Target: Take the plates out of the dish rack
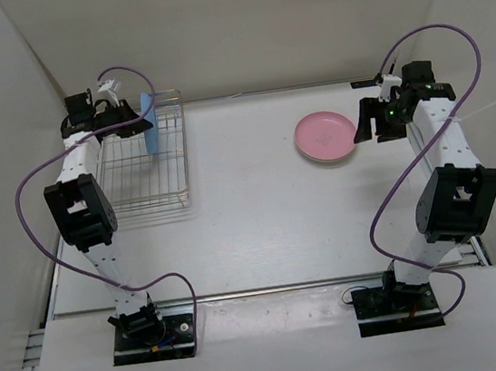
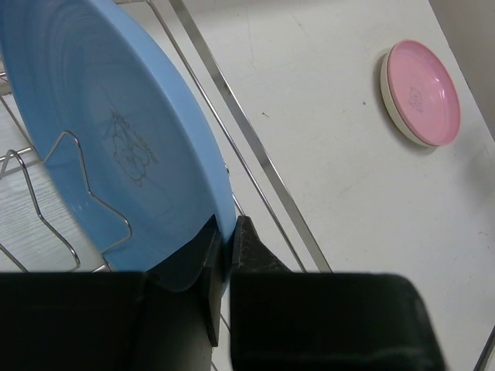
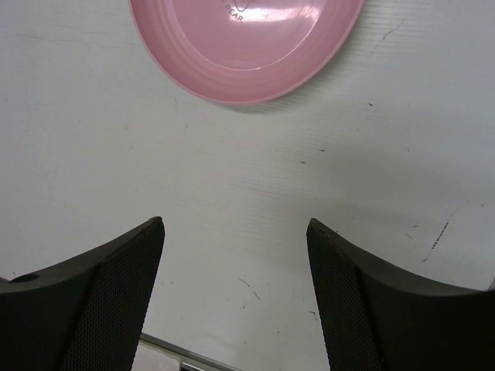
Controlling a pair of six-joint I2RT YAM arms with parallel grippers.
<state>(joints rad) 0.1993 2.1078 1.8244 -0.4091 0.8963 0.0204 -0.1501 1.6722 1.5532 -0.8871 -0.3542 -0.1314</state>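
Blue plate [image 2: 116, 131] rim clamped in left claw [image 2: 226, 241], release in dish rack [image 1: 137, 174] looks next; right claw [image 3: 236, 232] wide.

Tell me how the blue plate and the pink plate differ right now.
The blue plate stands on edge in the rack; the pink plate lies flat out on the table, atop a cream plate. The left pincer is shut on the blue plate's rim; the pink plate is free, with the open right pincer apart from it. Both are round, shallow and glossy.
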